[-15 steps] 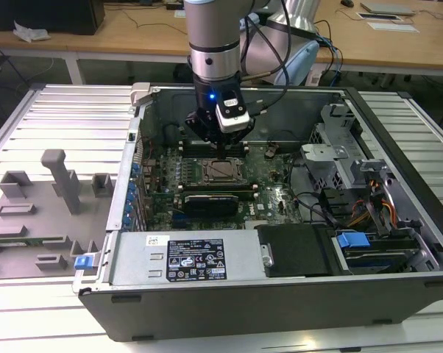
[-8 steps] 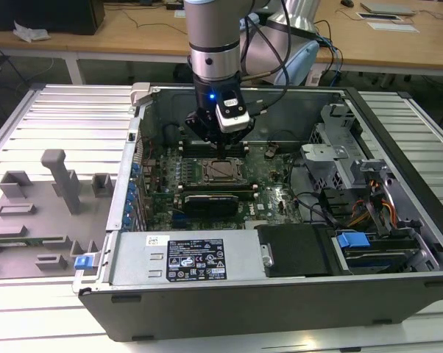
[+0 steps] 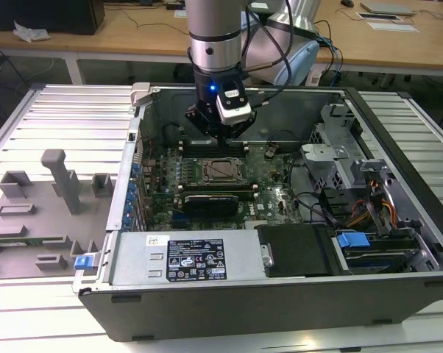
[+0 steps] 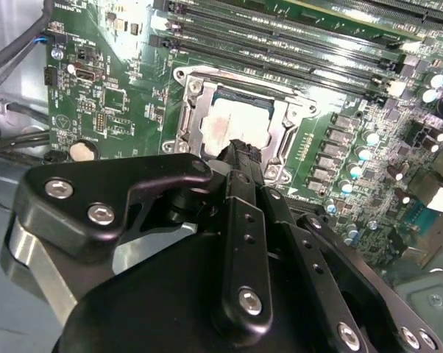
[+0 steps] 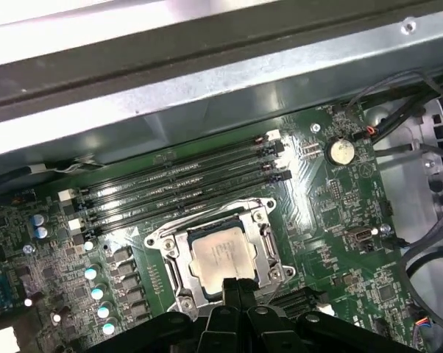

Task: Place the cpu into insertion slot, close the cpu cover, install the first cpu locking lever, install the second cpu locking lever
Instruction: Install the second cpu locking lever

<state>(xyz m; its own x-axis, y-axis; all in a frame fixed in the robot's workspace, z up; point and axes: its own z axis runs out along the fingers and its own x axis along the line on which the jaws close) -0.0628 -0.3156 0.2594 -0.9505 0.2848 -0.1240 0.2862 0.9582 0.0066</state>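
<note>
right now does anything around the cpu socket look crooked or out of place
Nothing stands out. The cpu sits flat and square in the insertion slot, with the cpu cover down around it. The gripper is at the socket's edge.

We find the computer case [image 3: 280, 279] open at its top, giving the end effector [image 3: 220, 140] access from above. Over the motherboard [image 3: 273, 198], the cpu cover [image 5: 207, 228] lies flat around the cpu [image 5: 220, 257], and the end effector tips sit at the socket edge in both wrist views. Memory slots [image 5: 185, 180] run just beside the insertion slot [image 4: 280, 132] on one side. A second slot bank [image 3: 218, 198] borders the opposite side. Toward the exterior view's right, a drive cage [image 3: 339, 140] and loose cables [image 3: 354, 209] crowd the board. The case's rear wall [image 3: 288, 110] stands near the arm. The ribbed surface [image 3: 30, 118] outside carries grey fixtures [image 3: 59, 180].
</note>
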